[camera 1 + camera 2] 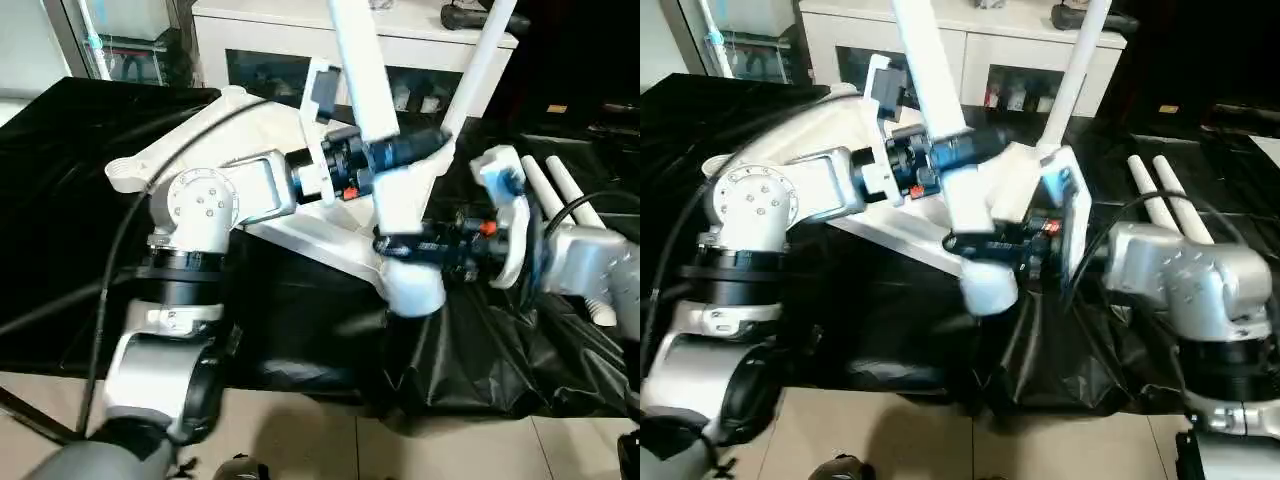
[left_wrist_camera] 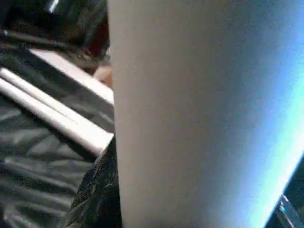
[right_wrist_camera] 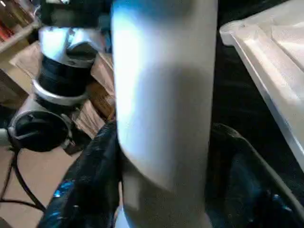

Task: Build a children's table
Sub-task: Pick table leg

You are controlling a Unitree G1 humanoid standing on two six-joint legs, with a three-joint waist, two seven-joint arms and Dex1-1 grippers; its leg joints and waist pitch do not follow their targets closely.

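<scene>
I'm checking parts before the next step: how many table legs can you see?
4: one leg gripped by both grippers, one standing upright behind, two lying on the black sheet at right.

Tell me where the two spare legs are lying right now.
In the left eye view, the two spare legs lie side by side on the black sheet at the right, beyond the right arm and right of the tabletop.

We see a black plastic sheet (image 1: pixel 60 200) spread wrinkled over the work surface, hanging over its front edge above a beige tiled floor (image 1: pixel 300 440). Behind stands a white cabinet (image 1: pixel 980 45) with glass doors, a dark object (image 1: pixel 470 15) resting on top.
</scene>
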